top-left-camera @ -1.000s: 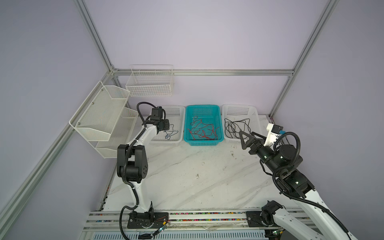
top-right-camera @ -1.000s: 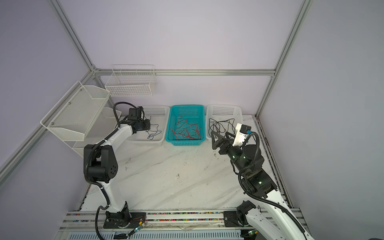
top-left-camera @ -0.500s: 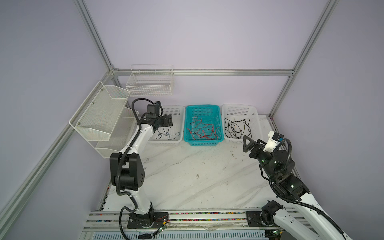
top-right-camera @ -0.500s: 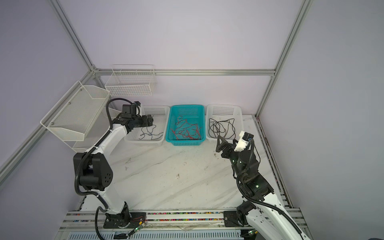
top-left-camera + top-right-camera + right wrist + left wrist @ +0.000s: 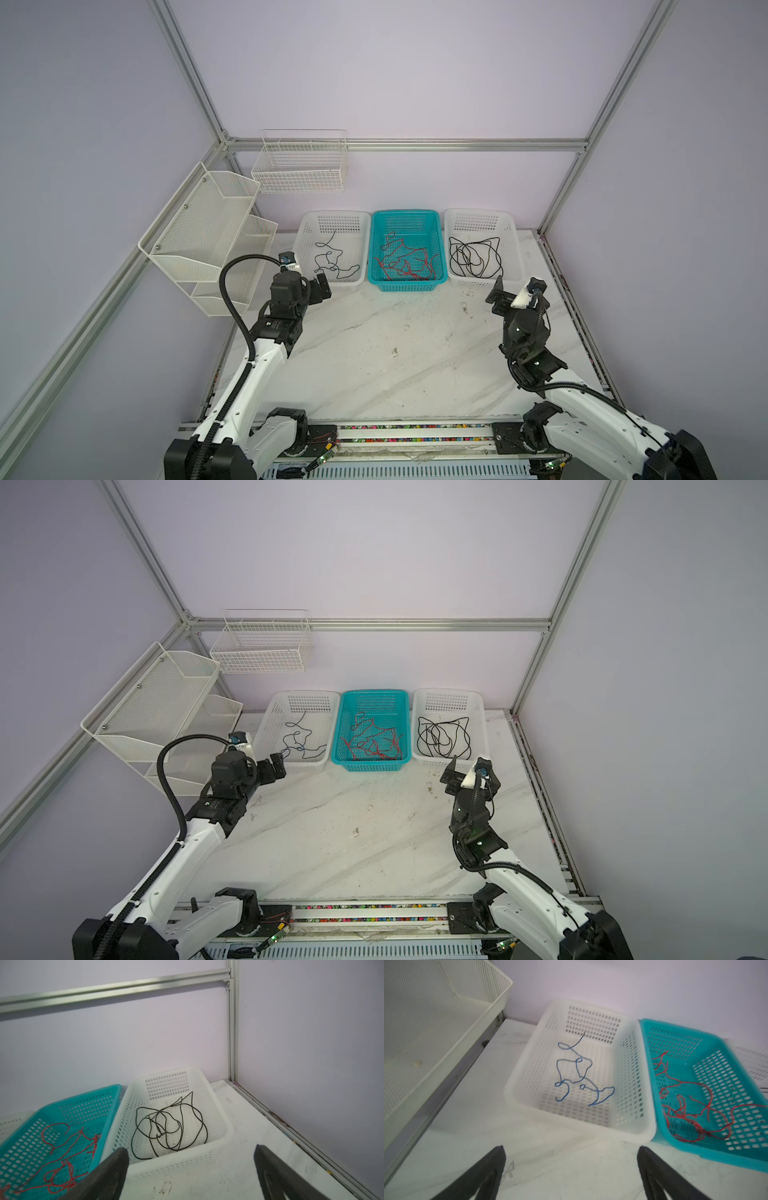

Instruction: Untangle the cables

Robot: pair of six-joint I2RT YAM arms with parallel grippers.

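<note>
Both top views: left gripper is hovering at the front rim of the left white basket, jaws spread, carrying nothing. The blue cable is lying inside, just up-frame of it, running roughly front-to-back. Red cables are sitting in the teal basket mid-frame. The black cable is coiling in the right white basket, with the right gripper just below it, released too. Left arm is nearer blue, right nearer black.

Left wrist: blue cable is lying mid-frame, above the parted fingers.

Right wrist: black cable is sitting centre-frame, ahead of the open jaws.

Versus a second ago: the left gripper was closed over its basket and is now backing out empty, and the right arm is retracting as well. Colours look separated.
</note>
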